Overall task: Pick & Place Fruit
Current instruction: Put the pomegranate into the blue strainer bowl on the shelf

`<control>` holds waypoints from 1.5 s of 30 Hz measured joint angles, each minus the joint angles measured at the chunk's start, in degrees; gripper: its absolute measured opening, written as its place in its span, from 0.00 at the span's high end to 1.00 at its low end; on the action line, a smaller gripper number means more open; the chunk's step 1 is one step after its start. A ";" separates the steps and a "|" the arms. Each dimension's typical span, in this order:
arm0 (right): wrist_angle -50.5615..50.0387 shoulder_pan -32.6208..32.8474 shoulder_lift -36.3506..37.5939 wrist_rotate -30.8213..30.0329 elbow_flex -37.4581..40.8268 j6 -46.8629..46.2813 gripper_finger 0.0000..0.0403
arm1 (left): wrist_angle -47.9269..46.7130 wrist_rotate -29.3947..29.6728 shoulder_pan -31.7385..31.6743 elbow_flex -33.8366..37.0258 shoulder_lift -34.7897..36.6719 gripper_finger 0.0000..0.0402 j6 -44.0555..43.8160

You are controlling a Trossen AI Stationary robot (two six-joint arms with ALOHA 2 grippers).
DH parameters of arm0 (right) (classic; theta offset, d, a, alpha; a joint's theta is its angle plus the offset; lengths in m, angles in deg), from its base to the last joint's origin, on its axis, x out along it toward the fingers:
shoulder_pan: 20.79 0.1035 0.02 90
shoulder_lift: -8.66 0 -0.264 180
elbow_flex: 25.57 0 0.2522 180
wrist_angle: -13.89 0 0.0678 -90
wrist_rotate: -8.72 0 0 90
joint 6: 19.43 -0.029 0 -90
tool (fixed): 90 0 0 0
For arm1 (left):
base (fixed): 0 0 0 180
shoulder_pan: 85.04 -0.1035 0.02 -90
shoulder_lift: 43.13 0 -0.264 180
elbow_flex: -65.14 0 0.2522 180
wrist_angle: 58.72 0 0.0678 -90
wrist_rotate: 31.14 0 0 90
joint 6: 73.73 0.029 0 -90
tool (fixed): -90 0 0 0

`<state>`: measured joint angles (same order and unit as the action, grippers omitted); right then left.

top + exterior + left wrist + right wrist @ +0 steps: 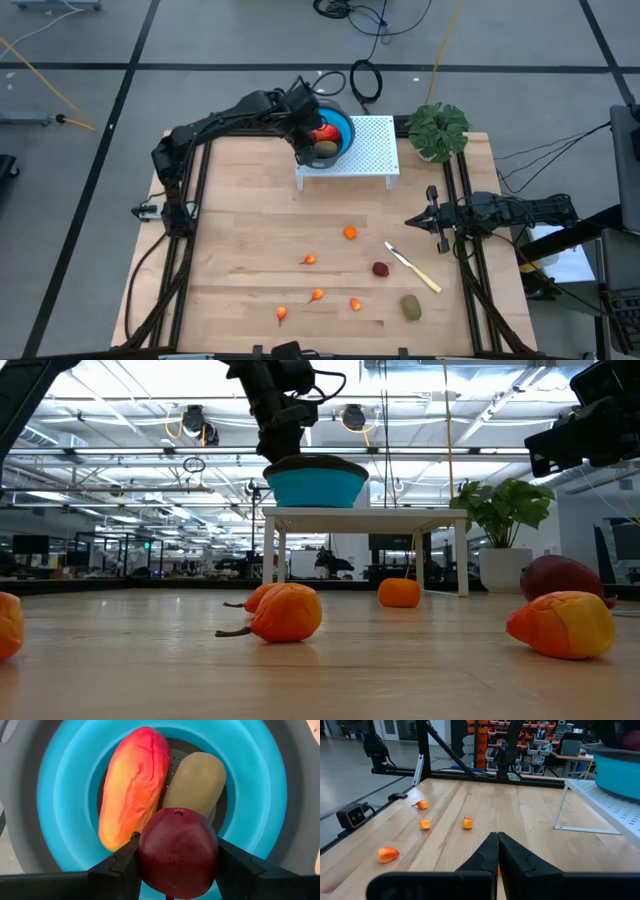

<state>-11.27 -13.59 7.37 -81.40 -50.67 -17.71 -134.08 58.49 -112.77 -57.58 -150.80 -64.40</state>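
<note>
Now: left pincer (177, 862) clamped on dark red ball (178, 851) over bowl (65, 795) | right pincer (497, 851) together, idle

Dark red ball (178, 851) clamped in left pincer (175, 862) above bowl (65, 795). Inside: red-yellow piece (131, 785), brown-green oval (195, 782). On table (240, 220): second oval (411, 306), second red ball (380, 268), orange bits (315, 295).

overhead straight down, tabletop-level across, 2 wrist close-ups, blue bowl (335, 133) shared
</note>
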 joint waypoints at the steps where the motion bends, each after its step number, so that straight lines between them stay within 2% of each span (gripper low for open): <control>1: -0.01 0.02 0.01 0.00 0.00 -0.01 1.00 | -0.03 -0.01 0.00 0.00 -0.01 0.49 0.01; 9: 0.00 0.00 -0.01 0.00 0.00 0.00 1.00 | -0.33 0.45 0.00 0.00 -0.01 0.38 1.13; 14: 0.67 0.02 -0.01 0.00 0.00 -2.63 1.00 | 0.05 6.86 0.00 0.00 1.24 0.35 4.08; 17: 2.59 0.00 -0.01 0.03 0.00 -6.91 1.00 | 0.17 7.66 0.02 -0.04 4.39 0.36 0.95; 20: 5.39 0.00 -0.01 0.15 0.00 -10.37 1.00 | 0.18 5.26 0.22 -0.09 7.43 0.38 -4.94; 24: 7.97 0.01 0.00 0.17 0.00 -12.15 1.00 | 0.13 4.73 2.04 -0.09 10.97 0.45 -10.98; 28: 10.20 0.02 -0.01 0.17 0.00 -12.21 1.00 | 0.18 4.71 5.42 0.56 13.04 0.56 -14.53; 41: 14.60 0.02 -0.01 0.20 -0.02 -12.21 1.00 | 2.25 6.02 18.72 6.40 14.08 0.94 -26.27; 45: 14.61 0.02 0.00 0.20 -0.01 -12.21 1.00 | 2.17 6.50 22.20 7.70 14.02 0.99 -29.59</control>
<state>3.35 -13.56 7.37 -81.20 -50.68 -29.91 -131.91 64.98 -90.56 -49.88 -136.78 -93.99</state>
